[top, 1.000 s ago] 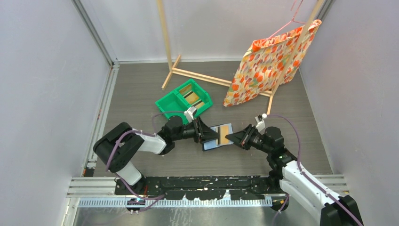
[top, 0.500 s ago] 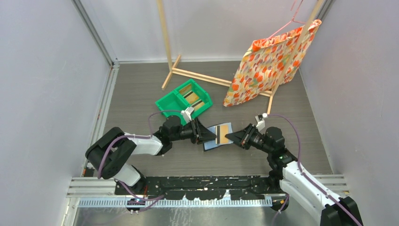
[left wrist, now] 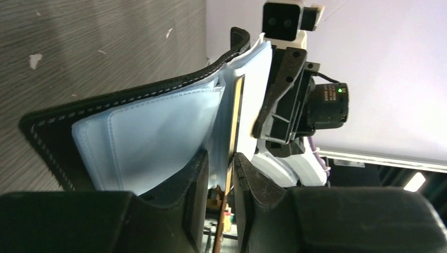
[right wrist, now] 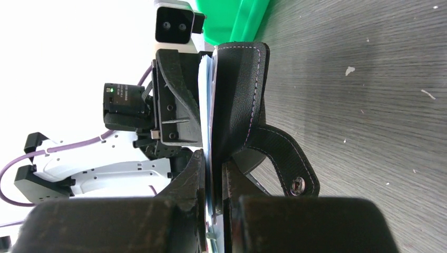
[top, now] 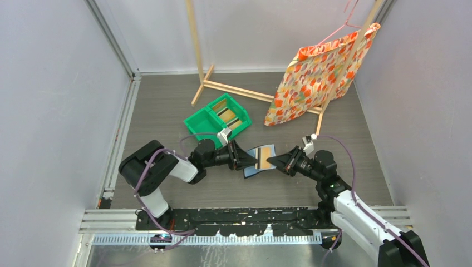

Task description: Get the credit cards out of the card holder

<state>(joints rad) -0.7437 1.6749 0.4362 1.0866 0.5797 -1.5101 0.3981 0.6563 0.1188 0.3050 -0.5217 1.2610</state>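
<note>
Overhead, the card holder sits toward the tabletop's near edge, between left claw and right claw. Left wrist: claw is closing on a credit card, long axis straight ahead. Right wrist: claw clamped on the holder's cover.

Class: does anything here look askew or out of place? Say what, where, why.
The card holder is tilted up, not flat, and a credit card juts edge-on from it between the left fingers.
</note>
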